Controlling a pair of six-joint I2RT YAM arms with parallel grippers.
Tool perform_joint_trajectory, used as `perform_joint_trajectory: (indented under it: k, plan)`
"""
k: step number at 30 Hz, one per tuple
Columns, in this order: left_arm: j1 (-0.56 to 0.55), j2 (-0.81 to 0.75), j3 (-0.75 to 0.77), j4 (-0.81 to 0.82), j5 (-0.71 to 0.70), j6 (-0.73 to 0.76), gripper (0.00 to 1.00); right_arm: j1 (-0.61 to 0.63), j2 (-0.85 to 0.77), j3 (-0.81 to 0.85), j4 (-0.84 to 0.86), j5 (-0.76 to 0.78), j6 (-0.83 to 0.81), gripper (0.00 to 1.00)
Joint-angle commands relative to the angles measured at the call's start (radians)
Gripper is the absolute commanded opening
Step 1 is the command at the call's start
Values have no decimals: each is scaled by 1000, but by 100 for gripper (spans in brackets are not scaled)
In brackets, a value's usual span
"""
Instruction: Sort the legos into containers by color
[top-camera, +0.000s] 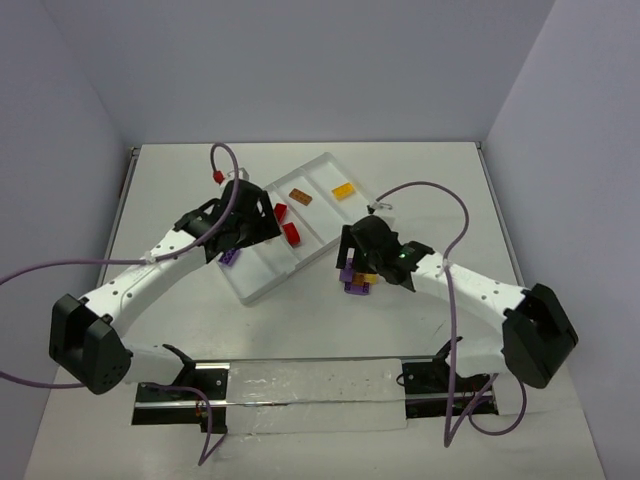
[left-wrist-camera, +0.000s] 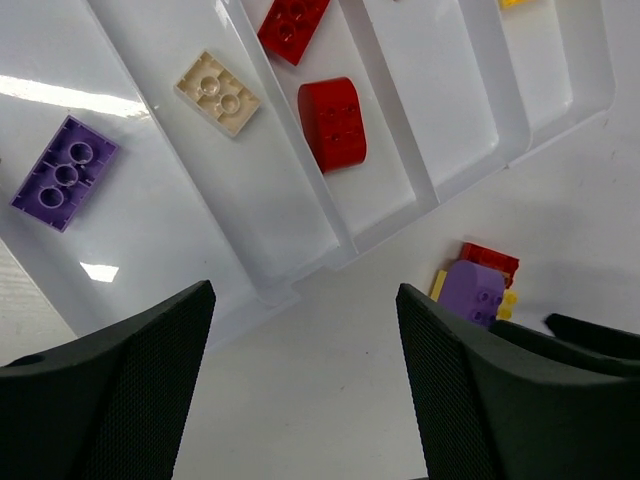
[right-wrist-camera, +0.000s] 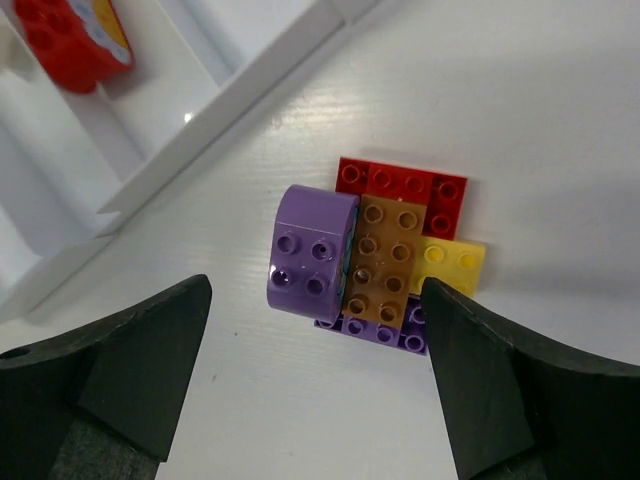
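Note:
The white tray lies at the table's middle. In the left wrist view its compartments hold a purple brick, a tan brick, a flat red brick and a rounded red brick. The top view shows a brown-orange brick and a yellow brick further right. My left gripper is open and empty over the tray's near end. My right gripper is open above a cluster on the table: a rounded purple brick, brown-orange, red, yellow.
A flat purple brick lies under the cluster. A clear strip on a metal rail runs along the near edge between the arm bases. Purple cables loop above both arms. Walls close the table at the back and sides.

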Motion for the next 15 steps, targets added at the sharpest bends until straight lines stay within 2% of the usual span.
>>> perform_joint_trajectory:
  k: [1,3,6,9,11,15]
  plan:
    - [-92,74,38,29,-36,-26,80,-67,-151,16,-55,91,-39,93]
    - [-124,100,63,24,-58,-27,80,-109,-192,-3,-54,89,-40,93]
    - [-206,206,114,37,-67,-27,76,-323,-278,-81,-36,4,-65,93]
    - [-252,277,147,67,-37,-11,75,-428,-317,-110,-47,-48,-83,94]
    - [-299,342,179,65,-38,-7,78,-480,-358,-130,-45,-62,-86,94]
    - [-353,422,264,61,-21,6,85,-505,-386,-160,-37,-77,-82,94]
